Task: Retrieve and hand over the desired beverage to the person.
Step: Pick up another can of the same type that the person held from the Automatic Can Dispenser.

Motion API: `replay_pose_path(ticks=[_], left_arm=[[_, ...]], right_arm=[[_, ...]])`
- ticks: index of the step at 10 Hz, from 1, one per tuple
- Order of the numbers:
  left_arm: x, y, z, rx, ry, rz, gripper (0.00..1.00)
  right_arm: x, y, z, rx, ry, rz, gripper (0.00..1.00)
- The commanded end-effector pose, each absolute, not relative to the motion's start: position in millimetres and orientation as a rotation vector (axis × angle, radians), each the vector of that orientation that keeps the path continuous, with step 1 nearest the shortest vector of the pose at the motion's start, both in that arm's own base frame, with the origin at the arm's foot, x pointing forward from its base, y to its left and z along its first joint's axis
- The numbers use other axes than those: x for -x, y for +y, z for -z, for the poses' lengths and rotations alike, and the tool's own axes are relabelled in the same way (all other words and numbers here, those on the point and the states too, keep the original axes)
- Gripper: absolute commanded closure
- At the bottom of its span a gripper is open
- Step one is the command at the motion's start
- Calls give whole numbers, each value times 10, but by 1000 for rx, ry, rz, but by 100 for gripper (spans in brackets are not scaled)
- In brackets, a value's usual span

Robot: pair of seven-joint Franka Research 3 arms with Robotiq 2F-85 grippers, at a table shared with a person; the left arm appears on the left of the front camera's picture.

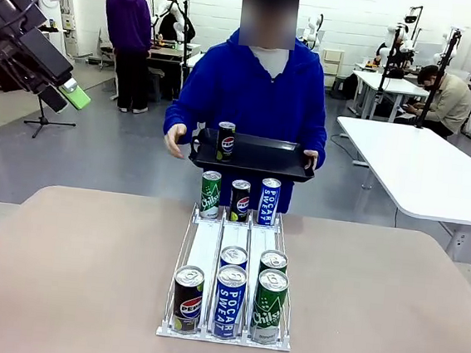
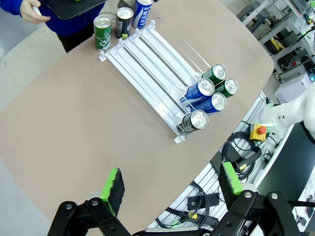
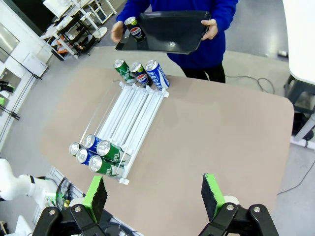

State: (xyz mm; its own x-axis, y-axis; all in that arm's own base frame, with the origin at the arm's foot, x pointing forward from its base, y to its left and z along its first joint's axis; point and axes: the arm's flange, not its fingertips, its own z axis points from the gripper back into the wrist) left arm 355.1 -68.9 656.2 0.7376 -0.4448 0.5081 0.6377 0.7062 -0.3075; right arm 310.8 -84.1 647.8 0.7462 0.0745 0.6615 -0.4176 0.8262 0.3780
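**Front view: cola can on the tray, both grippers wide open**

So the person [image 1: 252, 86] in the blue hoodie stands at the table's [image 1: 85, 262] far edge, holding a black tray [image 1: 266, 157] in both hands. A cola can [image 1: 225, 140] stands upright near the tray's corner on the robot's left. A white rack [image 1: 205, 244] runs down the table's middle, with three cans [image 1: 240, 200] at its far end and five cans [image 1: 229, 299] at its near end. The left gripper [image 1: 64, 97] hangs high off the table's left edge, fingers spread wide, holding nothing. The right gripper [image 3: 154, 195] looks down over the table, also wide and empty.

white side table [image 1: 429, 172], purple-hoodie bystander [image 1: 129, 23]
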Motion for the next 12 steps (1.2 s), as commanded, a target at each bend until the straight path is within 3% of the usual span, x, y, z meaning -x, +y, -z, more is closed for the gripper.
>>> replay_pose_path(ticks=[1, 3, 5, 8, 12], left_arm=[[-3557, -673, -6583, 480, -409, 635, 0], [-3557, -673, -6583, 480, -409, 635, 0], [-3557, -673, -6583, 480, -409, 635, 0], [-3557, -673, -6583, 480, -409, 635, 0], [-3557, -673, -6583, 480, -409, 635, 0]], right_arm=[[-3108, -841, -6478, -540, -681, -284, 0], [-3259, 138, -6211, -439, -387, -389, 0], [-3335, 944, -5866, -337, -271, -235, 0], [-3391, 1736, -5489, -216, -261, 99, 0], [-3335, 1960, -5323, -202, -266, 106, 0]])
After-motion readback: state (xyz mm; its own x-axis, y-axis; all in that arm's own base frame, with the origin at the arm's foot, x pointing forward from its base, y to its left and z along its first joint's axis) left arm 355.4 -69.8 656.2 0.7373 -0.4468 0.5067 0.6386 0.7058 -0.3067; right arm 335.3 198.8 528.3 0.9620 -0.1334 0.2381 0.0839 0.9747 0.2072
